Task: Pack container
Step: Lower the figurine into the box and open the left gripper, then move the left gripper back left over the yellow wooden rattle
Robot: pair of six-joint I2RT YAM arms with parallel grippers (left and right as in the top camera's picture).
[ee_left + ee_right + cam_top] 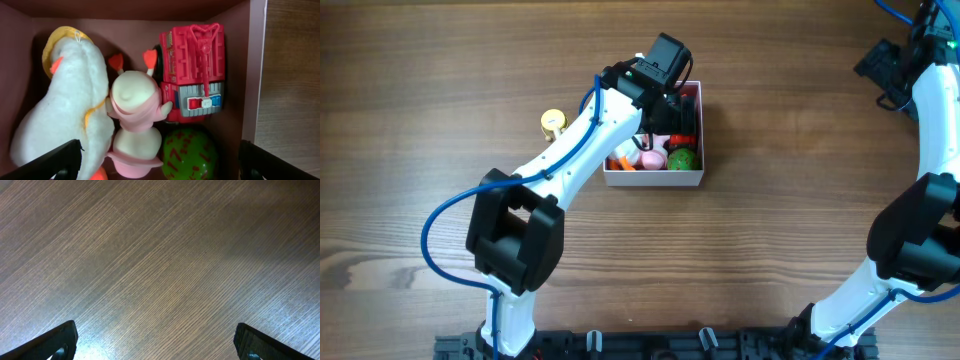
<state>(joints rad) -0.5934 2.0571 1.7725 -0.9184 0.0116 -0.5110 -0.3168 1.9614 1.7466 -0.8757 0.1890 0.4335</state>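
Observation:
The container point(654, 180) is a small white-walled box with a pink interior point(232, 125), in the middle of the table. It holds a red toy truck point(195, 70), a pink and cream figure point(135, 115), a white plush duck point(70, 110) and a green ball with red marks point(190, 155). My left gripper point(157, 165) is open and empty, hanging over the box's contents point(665, 150). My right gripper point(155, 342) is open and empty over bare wood at the far right back corner point(895, 65).
A small gold and yellow object point(553, 122) lies on the wooden table point(790, 200) just left of the left arm. The right arm point(920, 230) stands along the right edge.

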